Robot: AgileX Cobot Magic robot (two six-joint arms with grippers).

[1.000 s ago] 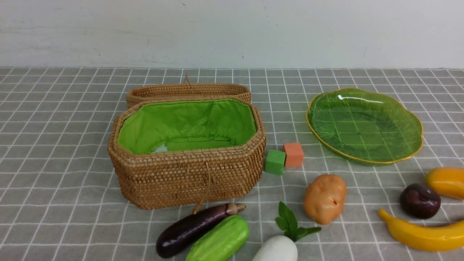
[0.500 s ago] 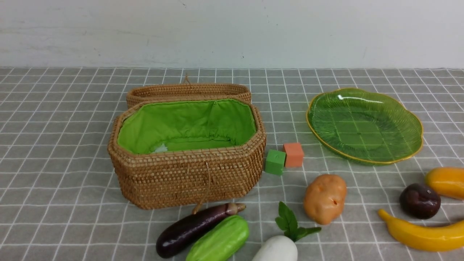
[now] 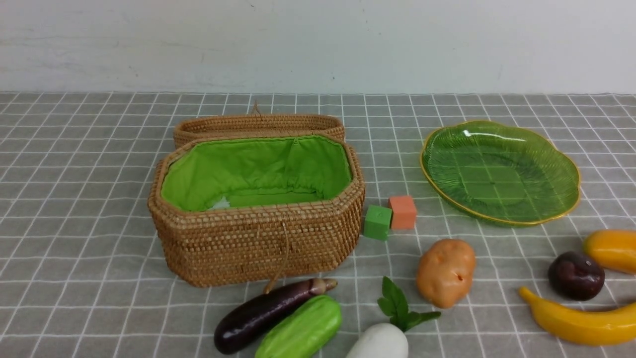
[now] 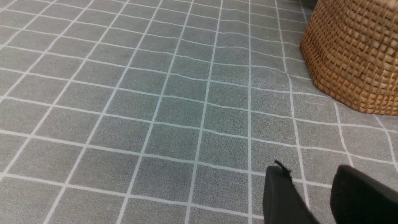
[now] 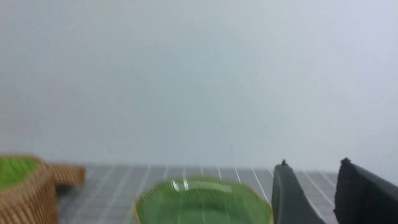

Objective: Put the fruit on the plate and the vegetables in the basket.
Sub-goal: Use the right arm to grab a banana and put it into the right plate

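The wicker basket stands open at centre left, its green lining bare. At the right the green plate lies empty. In front lie the eggplant, cucumber, radish and potato. At the far right are the plum, mango and banana. Neither arm shows in the front view. My left gripper hangs open over bare cloth beside the basket. My right gripper is open and empty, with the plate blurred beyond it.
A green cube and an orange cube sit between the basket and the plate. The basket's lid lies behind it. A grey checked cloth covers the table, and a pale wall stands at the back.
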